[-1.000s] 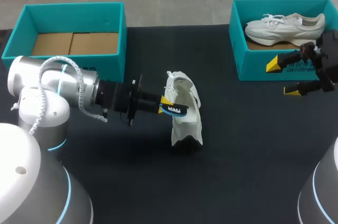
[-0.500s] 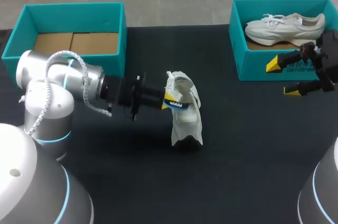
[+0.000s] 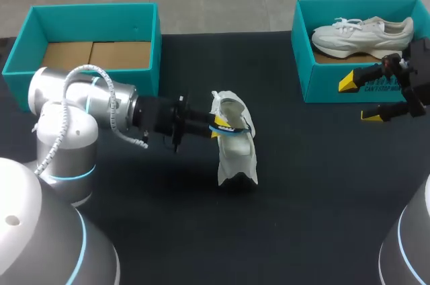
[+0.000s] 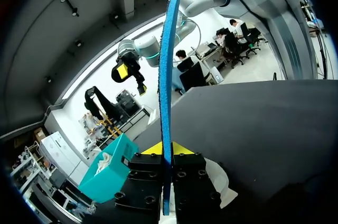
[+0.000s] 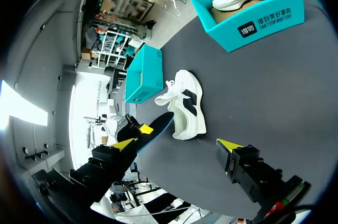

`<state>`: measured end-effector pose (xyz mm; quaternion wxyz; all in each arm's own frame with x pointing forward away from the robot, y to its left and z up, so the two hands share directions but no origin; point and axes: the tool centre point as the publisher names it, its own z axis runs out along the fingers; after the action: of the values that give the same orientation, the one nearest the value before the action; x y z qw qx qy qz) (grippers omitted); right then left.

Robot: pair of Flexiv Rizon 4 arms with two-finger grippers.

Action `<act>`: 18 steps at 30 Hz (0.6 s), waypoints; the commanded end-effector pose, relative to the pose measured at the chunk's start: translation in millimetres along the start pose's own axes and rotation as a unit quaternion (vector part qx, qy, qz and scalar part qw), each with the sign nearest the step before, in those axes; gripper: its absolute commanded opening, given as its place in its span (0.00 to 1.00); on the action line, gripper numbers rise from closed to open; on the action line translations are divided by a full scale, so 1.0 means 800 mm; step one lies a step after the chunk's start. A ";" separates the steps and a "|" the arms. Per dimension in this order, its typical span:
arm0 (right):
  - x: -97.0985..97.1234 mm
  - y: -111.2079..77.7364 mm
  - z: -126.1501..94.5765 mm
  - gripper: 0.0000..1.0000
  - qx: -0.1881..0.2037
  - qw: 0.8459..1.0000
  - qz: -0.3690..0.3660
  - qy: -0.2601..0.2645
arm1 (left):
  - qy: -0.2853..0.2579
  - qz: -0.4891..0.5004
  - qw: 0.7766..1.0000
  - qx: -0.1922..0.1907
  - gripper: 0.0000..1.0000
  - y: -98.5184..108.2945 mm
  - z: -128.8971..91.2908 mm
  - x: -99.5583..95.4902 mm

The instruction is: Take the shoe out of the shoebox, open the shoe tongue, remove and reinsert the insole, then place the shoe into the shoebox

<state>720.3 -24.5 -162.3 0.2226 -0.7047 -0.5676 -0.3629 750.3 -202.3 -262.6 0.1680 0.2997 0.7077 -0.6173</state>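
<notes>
A white shoe rests on its sole in the middle of the black table. My left gripper comes in from the left and is shut on a blue insole at the shoe's opening. The left wrist view shows the insole edge-on, rising from between the fingers of that gripper, with a bit of the shoe beside them. My right gripper hangs open in front of the right shoebox, holding nothing. From its wrist view, the shoe and insole lie ahead of the right gripper.
A second white shoe lies in the right teal shoebox. Another teal shoebox, with only cardboard inside, stands at the back left. Bare table stretches in front of the shoe and between it and the right box.
My left arm has swung its elbow up and pushed the gripper slightly right, bringing the insole further over the shoe's opening. The right arm and the shoe have stayed put.
</notes>
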 end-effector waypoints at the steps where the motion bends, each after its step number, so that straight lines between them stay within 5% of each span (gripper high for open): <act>1: 0.000 -0.002 0.000 1.00 -0.001 1.000 0.001 -0.001 | -0.001 -0.003 1.000 -0.002 0.00 0.001 0.004 0.001; 18: 0.000 -0.002 0.000 1.00 -0.001 1.000 0.001 -0.001 | -0.009 -0.010 1.000 -0.006 0.00 -0.005 0.005 0.008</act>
<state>720.3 -24.4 -162.3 0.2226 -0.7047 -0.5676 -0.3628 744.3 -204.1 -267.0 0.1667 0.2864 0.7123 -0.6187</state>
